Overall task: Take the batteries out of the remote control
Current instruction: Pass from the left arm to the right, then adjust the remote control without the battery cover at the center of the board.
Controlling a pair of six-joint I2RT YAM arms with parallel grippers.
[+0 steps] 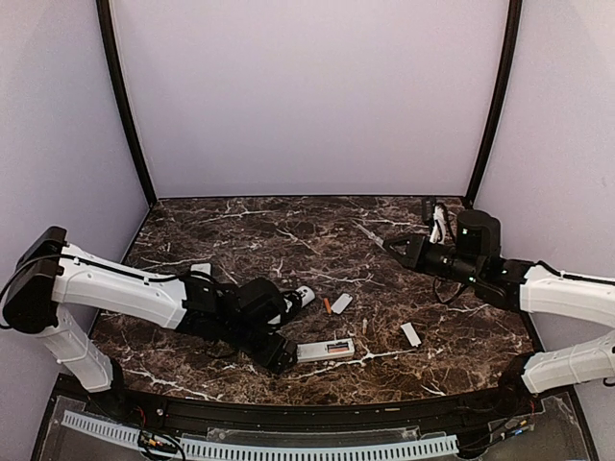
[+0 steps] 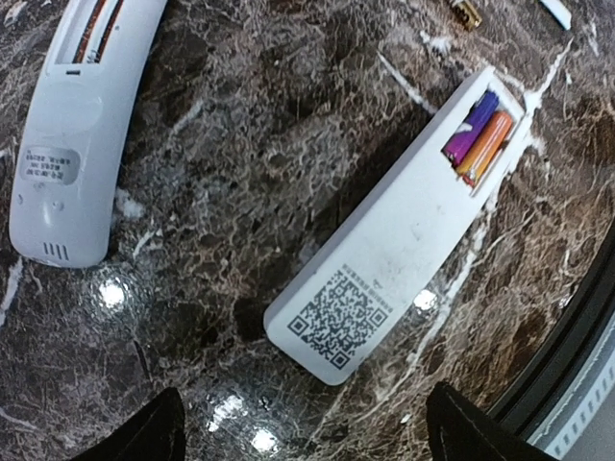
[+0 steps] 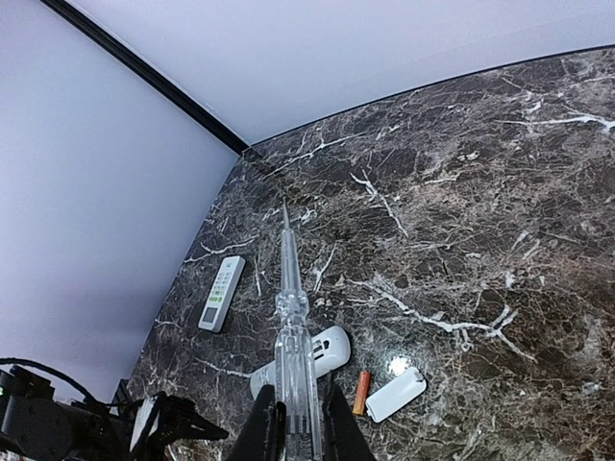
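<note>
**A:** Where are the cells right now?

**B:** 2 slim cylindrical batteries [image 2: 483, 144], 1 purple and 1 orange, lie side by side in the open compartment at one end of the flat white plastic remote with the QR code [image 2: 384, 279]. It lies back-up on the dark marble bench [image 2: 240, 192]. The curved white remote [image 2: 77, 125] near it also shows orange cells in its open slot. 1 loose orange battery [image 1: 327, 305] lies on the bench just beside a small white cover plate [image 1: 341, 303].

**A:** And the grippers?

**B:** The left gripper [image 2: 307, 440] hangs over the flat remote with its fingers spread wide and nothing between them. The right gripper [image 3: 300, 430] is pressed together on a clear-handled slim screwdriver [image 3: 288, 317], well apart from the remotes.

**A:** How will the cells handle?

**B:** I'd judge them light, rigid, smooth and round, so they could roll or slip out of a pinch. They sit snug, probably sprung at 1 end, with little room for fingers. I'd lever an exposed end up with the blade tip, then pinch across the middle of the body. The remote looks light enough to slide, so it wants steadying.
</note>
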